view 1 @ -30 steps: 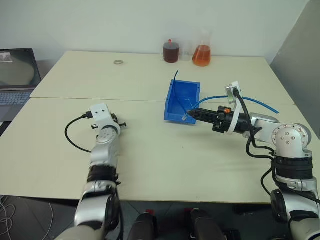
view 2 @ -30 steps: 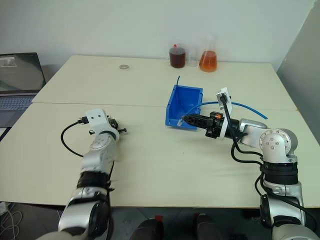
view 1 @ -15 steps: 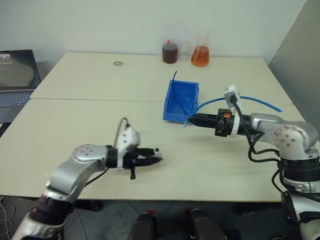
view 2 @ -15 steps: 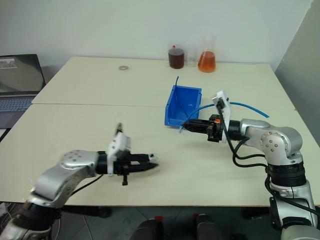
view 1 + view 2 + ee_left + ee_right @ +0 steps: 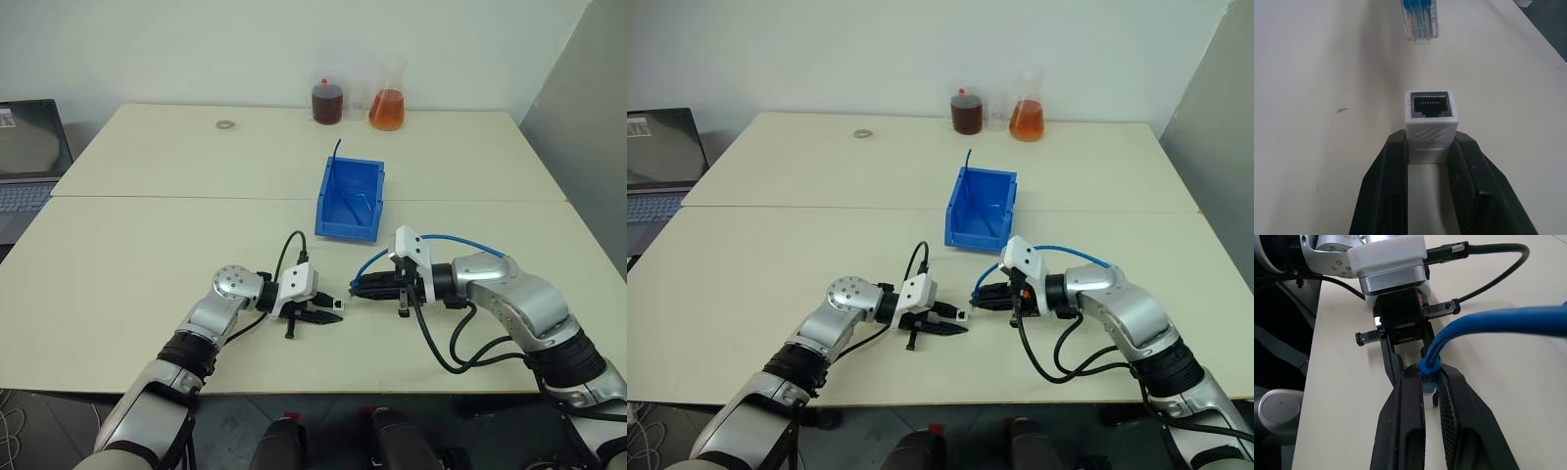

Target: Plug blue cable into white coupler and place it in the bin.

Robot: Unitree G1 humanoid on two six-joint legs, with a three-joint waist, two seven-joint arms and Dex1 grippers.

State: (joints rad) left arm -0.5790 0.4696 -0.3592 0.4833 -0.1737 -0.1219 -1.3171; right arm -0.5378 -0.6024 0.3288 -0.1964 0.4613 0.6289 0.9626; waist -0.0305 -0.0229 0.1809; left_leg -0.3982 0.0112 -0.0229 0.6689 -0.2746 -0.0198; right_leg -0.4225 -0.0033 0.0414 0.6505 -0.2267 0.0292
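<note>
The white coupler (image 5: pixel 1430 123) sits clamped between the left pincer's (image 5: pixel 331 312) fingers, its dark socket facing the cable's clear plug (image 5: pixel 1420 19), just apart and lined up. The blue cable (image 5: pixel 460 240) arcs from the right pincer (image 5: pixel 358 288), which grips its plug end. The blue bin (image 5: pixel 351 198) stands behind on the surface, tilted.

Two blue cables (image 5: pixel 460 241), one white coupler (image 5: pixel 1431 126), one bin (image 5: pixel 350 201), two flasks (image 5: pixel 387 99).

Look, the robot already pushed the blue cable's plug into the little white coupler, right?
Not yet. The left wrist view shows the thin light-blue cable's clear plug apart from the small white boxy plastic coupler, whose dark socket is empty. The left fingers hold the coupler.
</note>
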